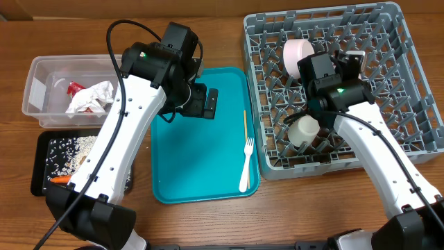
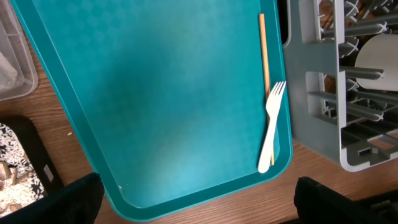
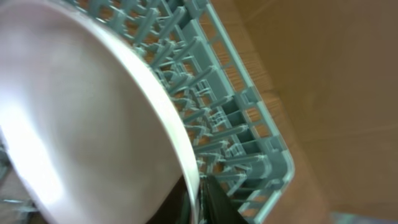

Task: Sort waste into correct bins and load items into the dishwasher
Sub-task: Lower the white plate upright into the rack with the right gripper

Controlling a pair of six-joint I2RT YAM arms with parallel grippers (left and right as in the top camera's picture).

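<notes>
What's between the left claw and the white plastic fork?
Left wrist view: only bare teal plastic tray separates the left claw from the white plastic fork; a thin wooden stick lies alongside.

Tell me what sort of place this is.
Probably a mock dish-return station on a wooden table: a grey dish rack holding white dishware, a teal tray with a fork, and a clear tub of crumpled napkins.

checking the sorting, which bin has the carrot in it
The black tray: the carrot lies in it beside food scraps. The clear tub holds napkins and a red wrapper.
</notes>
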